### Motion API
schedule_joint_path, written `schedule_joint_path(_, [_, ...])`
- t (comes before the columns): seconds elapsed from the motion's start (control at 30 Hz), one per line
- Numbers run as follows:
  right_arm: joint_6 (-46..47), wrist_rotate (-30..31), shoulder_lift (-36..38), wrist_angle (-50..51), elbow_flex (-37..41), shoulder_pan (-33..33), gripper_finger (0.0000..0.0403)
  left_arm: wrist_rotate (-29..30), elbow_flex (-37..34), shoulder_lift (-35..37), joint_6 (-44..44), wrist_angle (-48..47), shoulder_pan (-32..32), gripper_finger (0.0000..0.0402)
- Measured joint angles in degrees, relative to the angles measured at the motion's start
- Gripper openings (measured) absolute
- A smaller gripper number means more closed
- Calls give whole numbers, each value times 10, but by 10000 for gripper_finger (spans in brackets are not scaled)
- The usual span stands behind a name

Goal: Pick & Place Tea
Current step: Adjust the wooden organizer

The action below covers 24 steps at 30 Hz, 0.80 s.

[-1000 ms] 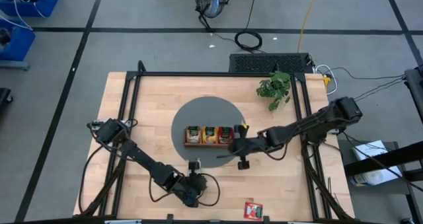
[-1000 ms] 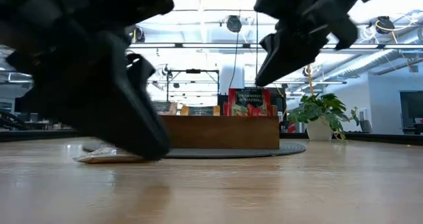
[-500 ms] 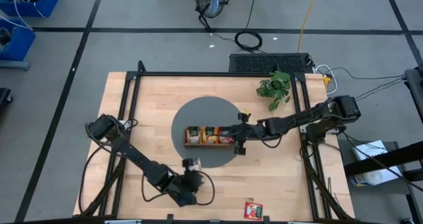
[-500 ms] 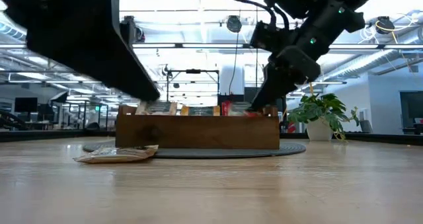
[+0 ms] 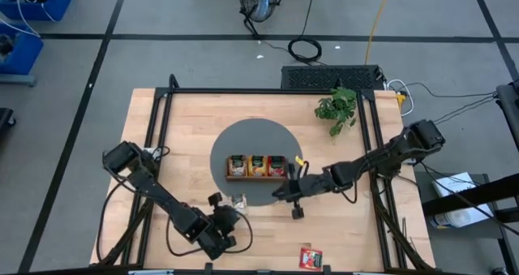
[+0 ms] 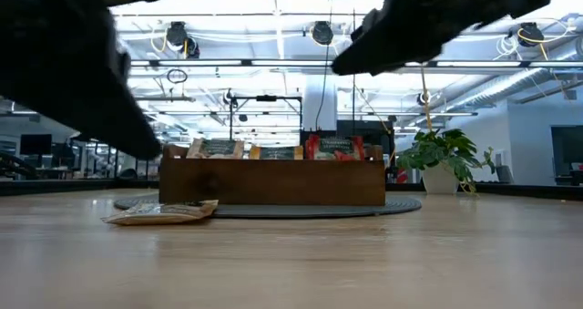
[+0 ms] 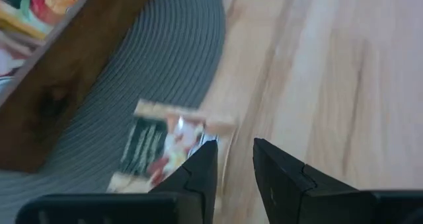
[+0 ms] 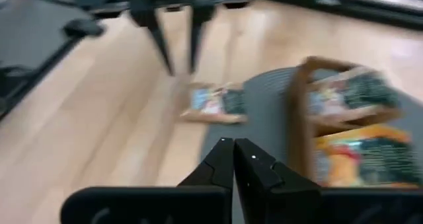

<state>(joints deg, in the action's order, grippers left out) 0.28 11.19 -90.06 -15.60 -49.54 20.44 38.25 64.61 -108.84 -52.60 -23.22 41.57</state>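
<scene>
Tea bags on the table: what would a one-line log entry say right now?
left gripper open over loose tea bag | right gripper shut, empty, beside tray | red tea bag at table edge

From my console I see tea packets standing upright in all three compartments of the wooden tray, beige-brown, orange-yellow and red in turn. One beige packet lies flat half on the grey mat's edge. A red packet lies flat alone near the table's front edge.
</scene>
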Motion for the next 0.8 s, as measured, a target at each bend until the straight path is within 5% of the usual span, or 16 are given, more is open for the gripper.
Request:
schedule_joint_path(0.3, [11,-40,-26,-172,88,24,8,17,-6,-34,-15,-12,-22,102])
schedule_joint_path(0.8, [69,-85,-74,-264,144,41,9,-96,-4,-70,56,114,-32,102])
